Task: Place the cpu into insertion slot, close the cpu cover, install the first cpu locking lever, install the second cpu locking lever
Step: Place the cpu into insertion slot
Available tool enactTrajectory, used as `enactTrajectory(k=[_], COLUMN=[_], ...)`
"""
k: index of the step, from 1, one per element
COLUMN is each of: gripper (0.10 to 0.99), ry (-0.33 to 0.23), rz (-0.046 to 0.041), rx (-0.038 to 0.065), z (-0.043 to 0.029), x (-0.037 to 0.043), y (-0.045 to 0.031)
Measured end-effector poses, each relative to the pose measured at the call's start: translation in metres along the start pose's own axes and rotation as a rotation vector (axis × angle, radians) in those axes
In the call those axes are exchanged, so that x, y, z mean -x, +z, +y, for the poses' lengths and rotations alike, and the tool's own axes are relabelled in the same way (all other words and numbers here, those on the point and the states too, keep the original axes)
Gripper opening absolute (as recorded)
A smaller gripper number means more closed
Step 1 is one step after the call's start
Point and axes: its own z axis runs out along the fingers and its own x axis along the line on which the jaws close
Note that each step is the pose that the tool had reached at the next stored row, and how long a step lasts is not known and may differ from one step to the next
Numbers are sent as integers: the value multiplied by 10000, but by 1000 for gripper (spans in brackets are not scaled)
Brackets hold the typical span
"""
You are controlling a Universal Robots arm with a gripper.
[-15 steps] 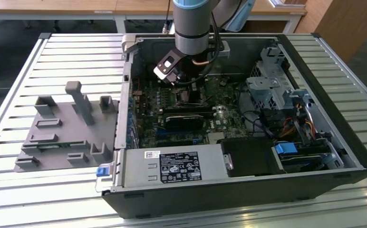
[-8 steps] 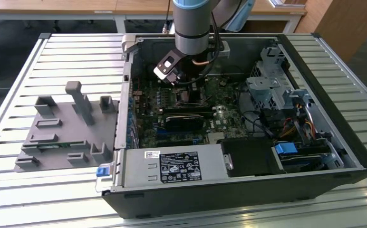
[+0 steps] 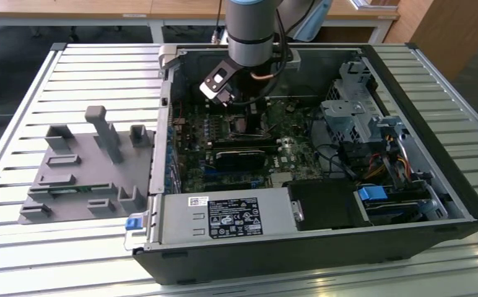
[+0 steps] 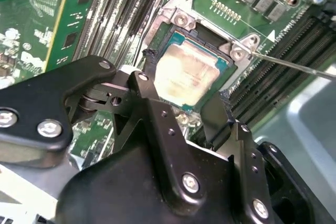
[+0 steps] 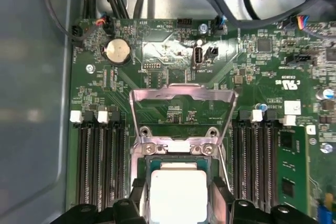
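Exterior view, count: one arm [image 3: 251, 31], one pincer [image 3: 247, 114], one open computer case [image 3: 437, 185], one grey power-supply box [image 3: 222, 216] and one grey holder block [image 3: 82, 167], all on one slatted table [image 3: 57, 266].
Exterior view, pincer: it is down inside the case, over the middle of the green board [image 3: 297, 154]. The power-supply box is well apart from it, and the holder block sits outside the case on the exterior view's left.
Second wrist view, count: one cpu [image 4: 191, 69], one insertion slot [image 4: 167, 34], one thin lever rod [image 4: 294, 65].
Second wrist view, cpu: pale face up, lying in the insertion slot, and the pincer [image 4: 186, 77] straddles it.
Second wrist view, pincer state: open, it stands just clear of the cpu's edges.
Second wrist view, lever rod: it slants away from one corner of the slot, off to the pincer's side.
First wrist view, count: one cpu cover [image 5: 181, 94], one coin battery [image 5: 116, 52], two banks of memory slots [image 5: 102, 166].
First wrist view, cover: swung open, lying back beyond the insertion slot [image 5: 176, 149] on the side away from the pincer [image 5: 178, 184], with green board showing through its cut-out. The cpu [image 5: 177, 192] is uncovered.
First wrist view, memory slots: one bank on each side of the pincer.
What each view adds: the first wrist view brings in the cover and battery, the second the lever rod, the exterior the case and table.
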Motion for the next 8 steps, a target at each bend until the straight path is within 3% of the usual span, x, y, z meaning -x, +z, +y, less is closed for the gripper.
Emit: enactTrajectory(k=[2, 3, 6, 8], gripper=[600, 533, 471, 353], ry=[0, 1, 2, 2], rz=[-2, -2, 0, -2], rx=[-22, -51, -128, -161], z=[4, 8, 19, 25], x=[0, 0, -2, -1], y=[-34, -43, -55, -60])
